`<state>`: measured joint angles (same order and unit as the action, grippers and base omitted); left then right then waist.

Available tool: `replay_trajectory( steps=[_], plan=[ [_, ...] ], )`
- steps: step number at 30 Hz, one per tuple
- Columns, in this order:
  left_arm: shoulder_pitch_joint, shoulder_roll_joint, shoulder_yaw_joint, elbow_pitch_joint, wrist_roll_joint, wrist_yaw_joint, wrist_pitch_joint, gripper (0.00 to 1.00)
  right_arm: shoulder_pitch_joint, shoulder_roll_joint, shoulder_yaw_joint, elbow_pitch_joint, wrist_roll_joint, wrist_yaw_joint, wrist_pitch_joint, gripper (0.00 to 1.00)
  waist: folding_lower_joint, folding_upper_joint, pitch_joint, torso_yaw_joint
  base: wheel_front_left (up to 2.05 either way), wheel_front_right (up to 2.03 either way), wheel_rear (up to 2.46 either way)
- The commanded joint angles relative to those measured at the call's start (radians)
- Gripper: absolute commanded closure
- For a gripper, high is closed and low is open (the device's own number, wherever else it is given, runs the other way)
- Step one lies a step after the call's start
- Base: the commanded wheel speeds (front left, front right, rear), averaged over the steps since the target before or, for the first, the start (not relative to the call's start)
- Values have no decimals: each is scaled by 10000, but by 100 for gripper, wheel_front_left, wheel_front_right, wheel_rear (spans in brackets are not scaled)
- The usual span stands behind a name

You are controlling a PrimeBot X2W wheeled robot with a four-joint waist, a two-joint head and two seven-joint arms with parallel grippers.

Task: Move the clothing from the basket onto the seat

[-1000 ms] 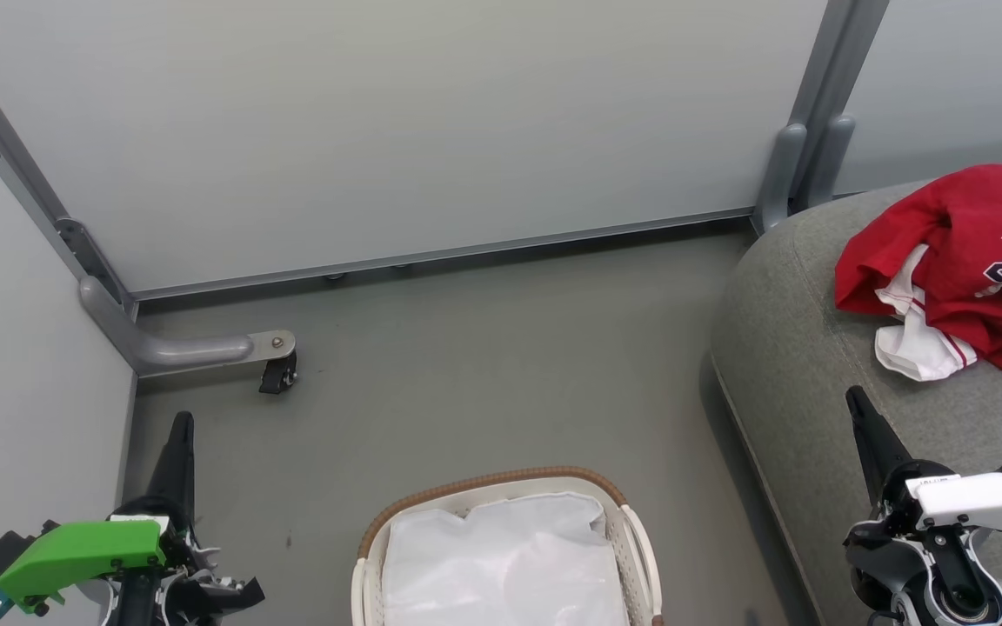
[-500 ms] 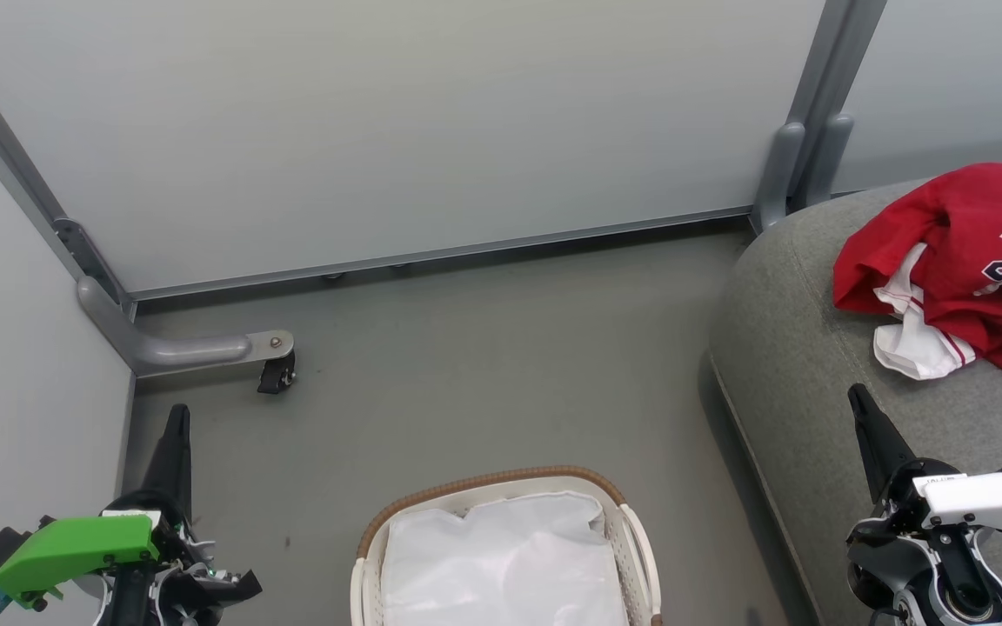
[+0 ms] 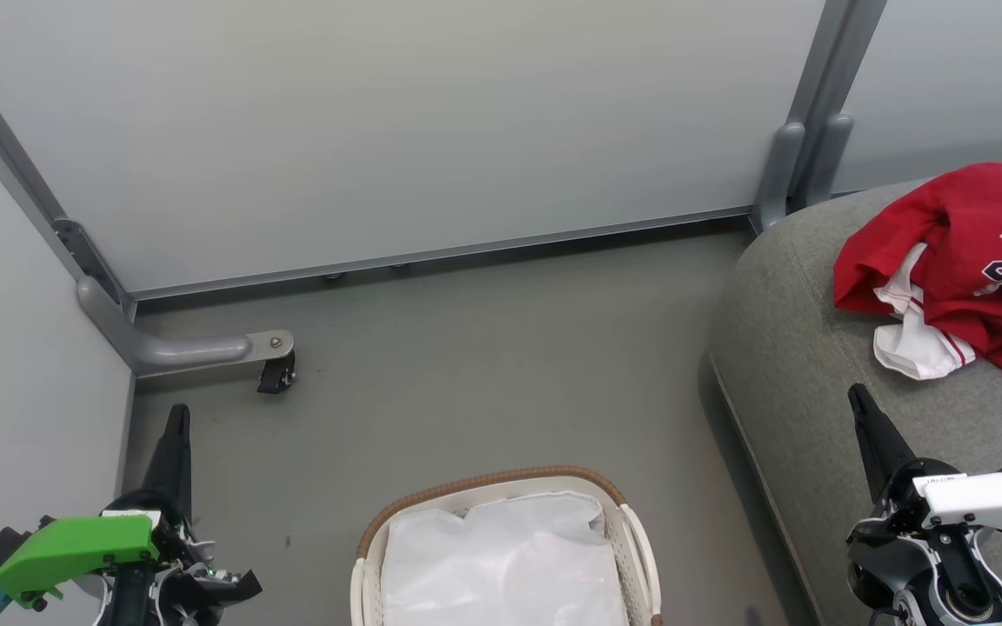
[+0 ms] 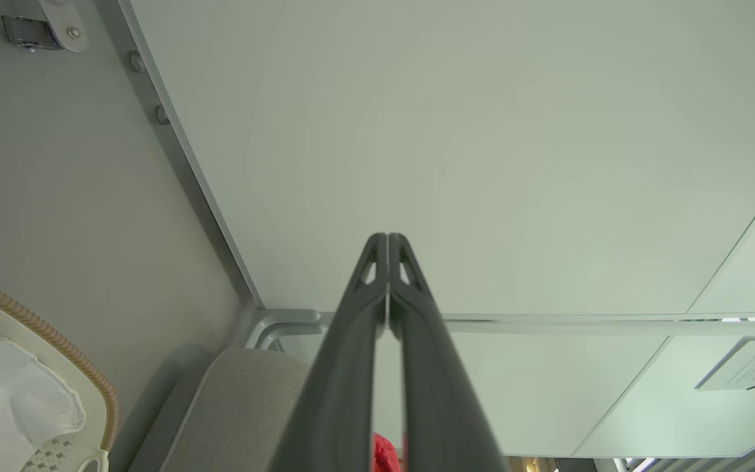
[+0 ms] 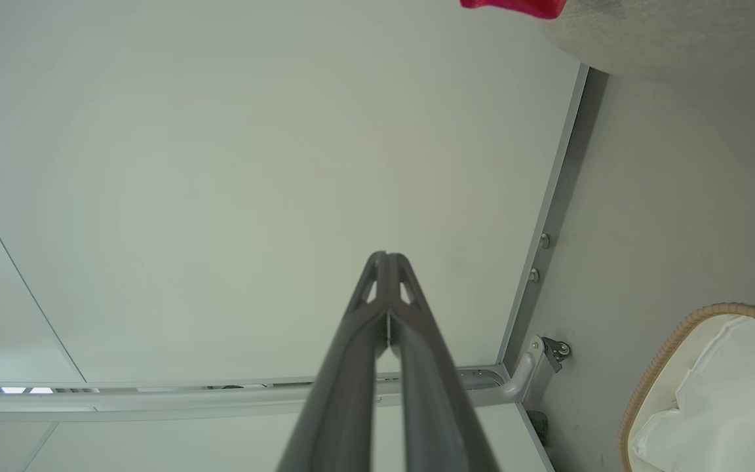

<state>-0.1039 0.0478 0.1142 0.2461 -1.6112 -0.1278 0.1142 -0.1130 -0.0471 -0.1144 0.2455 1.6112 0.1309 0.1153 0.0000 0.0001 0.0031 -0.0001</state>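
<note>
One basket (image 3: 492,476) stands on the floor (image 3: 484,365); its visible part contains a white cloth liner (image 3: 501,565). The clothing (image 3: 962,252), red with white trim, lies heaped on the seat (image 3: 788,365), well apart from the basket. Left gripper (image 3: 177,413): fingers pressed together, gripping nothing, above the floor. Right gripper (image 3: 856,396): fingers pressed together, gripping nothing, over the seat.

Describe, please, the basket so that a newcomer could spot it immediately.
Start at the large grey seat on the right; on the floor just left of it stands the basket. It alone is white plastic with a brown woven rim and a white cloth liner.
</note>
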Motion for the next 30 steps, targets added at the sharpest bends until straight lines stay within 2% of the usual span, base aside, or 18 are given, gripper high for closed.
replay_trajectory(
  steps=[1,30],
  plan=[
    [-107,44,23,-19,-33,-64,33,100,88,-59,-18,-32,34,-5,14,100,0,-1,0,1,0,0,0],
    [-107,44,21,-19,-34,-65,32,100,89,-59,-17,-32,35,-3,13,100,0,-1,0,1,0,0,0]
  ],
)
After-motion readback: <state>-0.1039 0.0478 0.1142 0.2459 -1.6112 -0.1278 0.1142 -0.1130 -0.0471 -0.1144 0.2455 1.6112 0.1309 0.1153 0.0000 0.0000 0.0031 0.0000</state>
